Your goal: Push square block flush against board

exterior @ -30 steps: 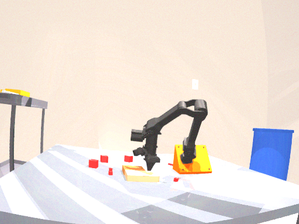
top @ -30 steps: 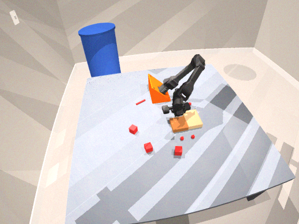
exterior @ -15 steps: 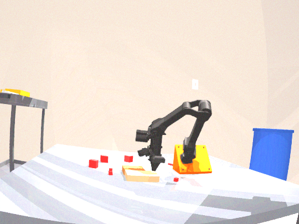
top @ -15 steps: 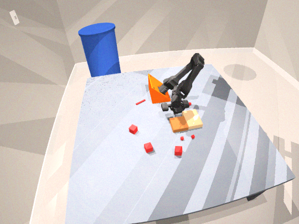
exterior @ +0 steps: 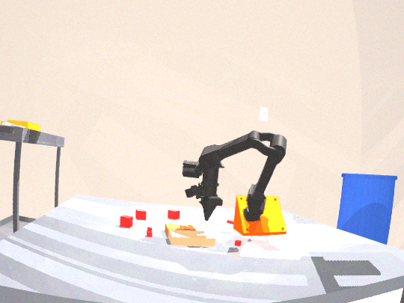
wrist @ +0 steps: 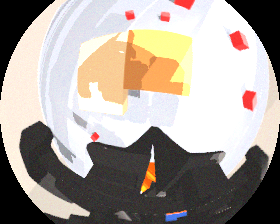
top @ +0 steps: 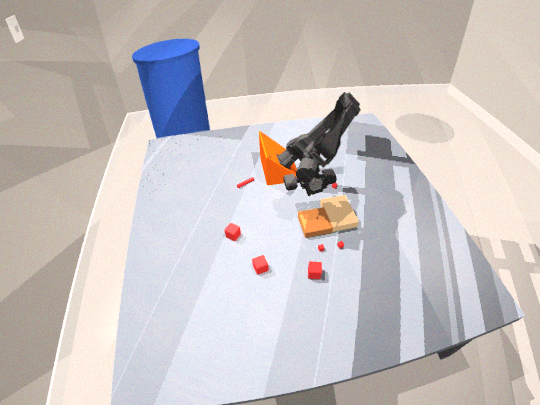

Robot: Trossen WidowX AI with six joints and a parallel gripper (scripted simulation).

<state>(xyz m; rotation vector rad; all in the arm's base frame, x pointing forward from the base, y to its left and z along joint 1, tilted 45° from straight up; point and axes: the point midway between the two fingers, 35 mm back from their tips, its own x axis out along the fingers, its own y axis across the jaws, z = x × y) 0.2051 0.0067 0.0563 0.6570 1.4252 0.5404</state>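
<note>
The orange-brown square block (top: 316,222) (exterior: 187,227) (wrist: 165,70) lies flat with one side against a long side of the pale wooden board (top: 345,213) (exterior: 192,239) (wrist: 102,65). No gap shows between them. Their edges on the side away from the arm's base look about even, and the board reaches farther toward the base than the block. My gripper (top: 311,193) (exterior: 206,219) (wrist: 153,129) is shut and empty. It is above the table on the base side of the block, apart from both parts. The exact fit of the edges is hard to judge in the shadows.
Three red cubes (top: 232,232) (top: 260,264) (top: 315,270) and two tiny red ones (top: 321,247) (top: 340,244) lie beyond the parts. Another tiny cube (top: 334,185) (wrist: 95,136) lies on the base side. A red rod (top: 245,182) lies near the orange wedge (top: 270,168) (exterior: 274,219).
</note>
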